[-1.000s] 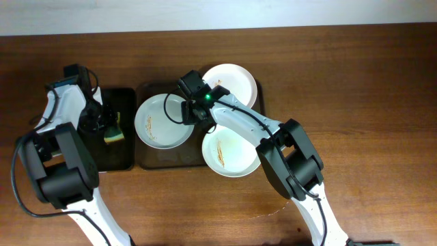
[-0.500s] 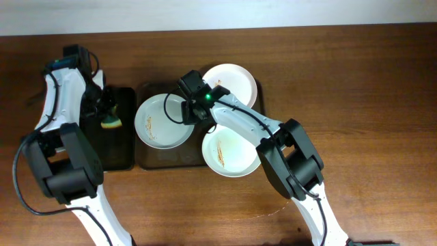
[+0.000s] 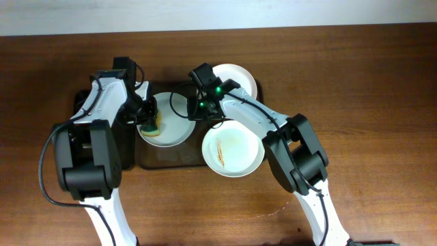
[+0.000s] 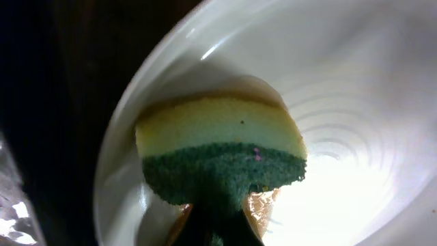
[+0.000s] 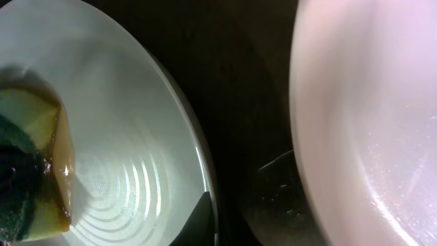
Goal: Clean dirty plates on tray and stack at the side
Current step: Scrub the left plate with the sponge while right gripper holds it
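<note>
Three white plates lie on the dark brown tray point(image 3: 171, 158). The left plate point(image 3: 174, 126) has a yellow and green sponge point(image 3: 151, 126) pressed on its left part. My left gripper point(image 3: 145, 117) is shut on that sponge point(image 4: 218, 147), which rests on the plate point(image 4: 341, 137). My right gripper point(image 3: 197, 109) is shut on the left plate's right rim point(image 5: 205, 171); one finger point(image 5: 199, 220) shows inside the rim. The front plate point(image 3: 235, 152) bears a yellow-brown streak. The back plate point(image 3: 239, 78) is partly hidden by my right arm.
A smaller black tray point(image 3: 126, 154) lies left of the brown tray, mostly under my left arm. Bare wooden table point(image 3: 369, 123) stretches to the right and in front. The right wrist view shows dark tray floor point(image 5: 266, 137) between two plates.
My left arm has swung right from the black tray, carrying the sponge onto the left plate. My right gripper stays at that plate's right rim.
</note>
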Controlling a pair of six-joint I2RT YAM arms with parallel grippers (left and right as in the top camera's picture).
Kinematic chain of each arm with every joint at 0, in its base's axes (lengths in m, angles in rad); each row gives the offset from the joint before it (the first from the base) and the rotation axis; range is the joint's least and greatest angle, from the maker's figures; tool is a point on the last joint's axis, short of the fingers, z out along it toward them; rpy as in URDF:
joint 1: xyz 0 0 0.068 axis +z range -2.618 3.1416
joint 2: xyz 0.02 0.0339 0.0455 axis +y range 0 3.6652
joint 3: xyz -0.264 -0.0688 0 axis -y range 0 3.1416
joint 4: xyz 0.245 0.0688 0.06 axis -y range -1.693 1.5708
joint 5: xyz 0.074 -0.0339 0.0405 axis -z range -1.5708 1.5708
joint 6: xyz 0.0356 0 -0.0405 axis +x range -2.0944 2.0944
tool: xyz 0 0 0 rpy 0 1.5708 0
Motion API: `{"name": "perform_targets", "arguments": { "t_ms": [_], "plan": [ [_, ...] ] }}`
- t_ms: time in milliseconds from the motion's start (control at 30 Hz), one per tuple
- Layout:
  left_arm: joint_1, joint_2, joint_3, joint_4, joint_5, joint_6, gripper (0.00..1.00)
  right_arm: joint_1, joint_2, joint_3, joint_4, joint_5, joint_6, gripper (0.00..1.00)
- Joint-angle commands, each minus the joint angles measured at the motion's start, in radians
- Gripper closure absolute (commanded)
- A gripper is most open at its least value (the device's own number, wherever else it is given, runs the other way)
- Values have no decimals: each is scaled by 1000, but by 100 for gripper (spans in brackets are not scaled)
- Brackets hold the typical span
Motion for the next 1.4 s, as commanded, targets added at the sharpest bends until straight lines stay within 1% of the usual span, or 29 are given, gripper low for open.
{"name": "perform_targets", "arguments": {
  "t_ms": [0,67,133,167,200,233,267,333,367,433,467,600,667,733,800,833,867,900,967,1033,1067,1100,1167,1267,1333,1367],
  "plan": [
    [-58,-22,-79,15,12,-47,99,3,20,17,11,-17,-9,96],
    [-98,-22,-95,-9,65,-46,99,3,20,17,11,-17,-10,96],
    [-120,-22,-95,-14,209,1,99,3,20,17,11,-17,-10,96],
    [-121,-22,-95,-6,220,6,99,3,20,17,11,-17,-10,96],
    [-116,-22,-95,8,195,6,99,4,20,17,11,-17,-10,96],
    [-106,-22,-95,28,159,6,99,4,20,17,11,-17,-10,96],
    [-74,-22,-95,106,-4,-60,99,3,20,17,11,-17,-10,96],
    [-54,-22,-95,164,-148,-119,99,3,20,17,11,-17,-10,96],
    [-42,-22,-95,208,-263,-153,99,3,20,17,11,-17,-9,96],
    [-38,-22,-95,247,-384,-162,99,-13,20,16,11,-60,-6,96],
    [-38,-22,-96,248,-398,-162,99,-26,20,14,15,-102,-10,96],
    [-38,-19,-110,204,-370,-144,99,-47,20,11,20,-166,-56,96],
    [-38,-19,-122,162,-301,-100,99,-41,20,11,23,-166,-55,96],
    [-38,-19,-127,96,-164,-44,99,-39,20,11,27,-166,-55,96],
    [-38,-19,-127,81,85,96,99,-39,20,11,30,-166,-55,96],
    [-38,-19,-127,95,194,143,99,-39,20,11,30,-166,-55,96],
    [-38,-19,-127,111,220,146,99,-39,20,11,30,-166,-55,96],
    [-37,-19,-127,148,217,138,99,-39,20,11,30,-166,-55,96],
    [-37,-19,-127,239,115,46,99,-39,20,11,29,-166,-55,96],
    [-38,-19,-127,317,-24,-48,99,-39,20,11,30,-166,-55,96],
    [-38,-19,-127,349,-117,-103,99,-39,20,11,30,-165,-55,96],
    [-38,-19,-127,354,-189,-140,99,-39,20,11,30,-158,-55,96],
    [-38,-19,-127,299,-275,-166,99,-39,20,11,29,-154,-55,96],
    [-38,-19,-127,146,-281,-166,99,-39,20,11,29,-154,-55,96],
    [-38,-19,-127,37,-253,-151,99,-37,20,11,29,-154,-55,96],
    [-38,-19,-127,-5,-179,-84,99,-37,20,11,29,-154,-55,96]
  ]
}}
